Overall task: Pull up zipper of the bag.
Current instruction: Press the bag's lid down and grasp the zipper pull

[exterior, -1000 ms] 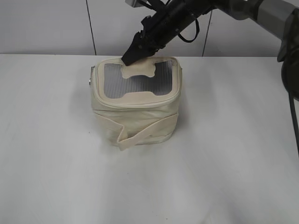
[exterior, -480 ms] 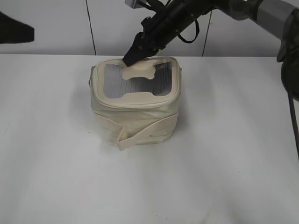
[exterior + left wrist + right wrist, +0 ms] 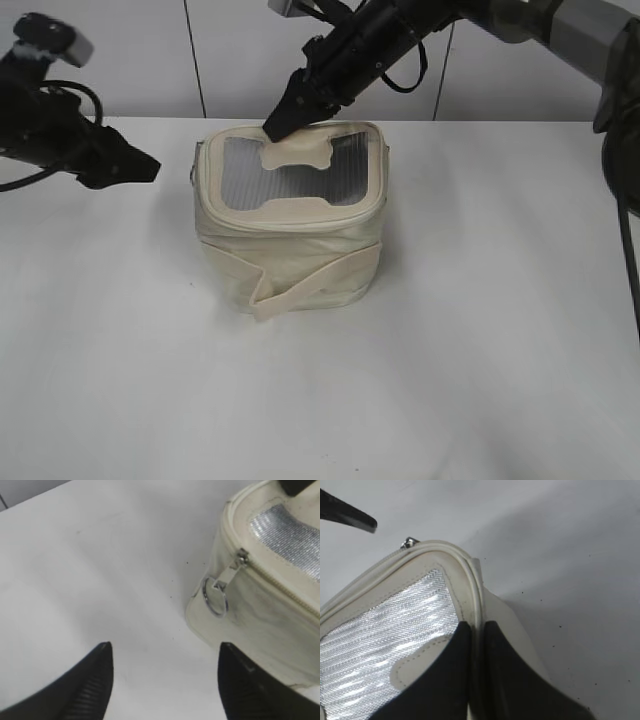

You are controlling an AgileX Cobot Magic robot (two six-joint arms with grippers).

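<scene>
The cream bag [image 3: 290, 240] stands upright on the white table, its grey mesh lid with the bone patch [image 3: 296, 152] facing up. My right gripper [image 3: 276, 127] reaches in from the back and is shut on the lid's rear rim [image 3: 476, 625]. My left gripper [image 3: 148, 168] is open and empty, just left of the bag. In the left wrist view the fingers [image 3: 165, 647] frame bare table, with a silver ring pull [image 3: 215, 598] hanging from the zipper [image 3: 280, 587] at the bag's corner ahead and to the right. The slider also shows in the right wrist view [image 3: 409, 542].
The white table [image 3: 480, 330] spreads all round the bag. A white panelled wall [image 3: 120, 60] stands behind. The bag's wide strap [image 3: 310, 285] wraps the front and juts out at the bottom.
My left arm has come into view from the left and moved towards the bag's left side. The right gripper and the bag have stayed put.
</scene>
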